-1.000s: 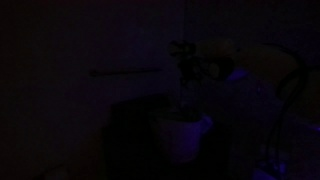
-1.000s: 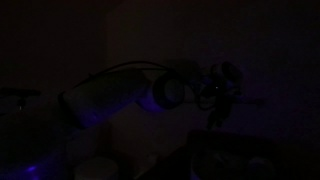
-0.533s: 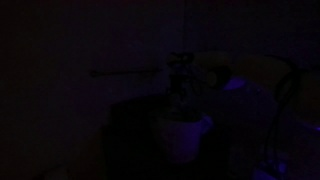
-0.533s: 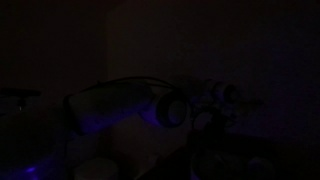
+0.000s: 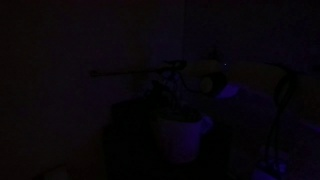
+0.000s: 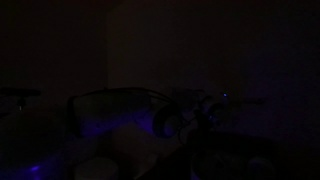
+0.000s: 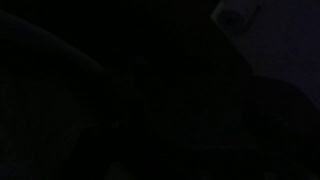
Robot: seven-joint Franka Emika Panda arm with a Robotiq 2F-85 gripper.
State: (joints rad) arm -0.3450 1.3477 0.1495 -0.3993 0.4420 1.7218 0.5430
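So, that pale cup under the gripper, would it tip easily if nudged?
Possibly: the pale cup seems wider at the rim than the base, so a high push might tip it. It looks open-topped, so probably light. Too dark to judge slipperiness or contents.

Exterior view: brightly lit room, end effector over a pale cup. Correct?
Not brightly lit: both exterior views show a nearly dark room with a faint blue glow. The end effector is over the pale cup, as you said.
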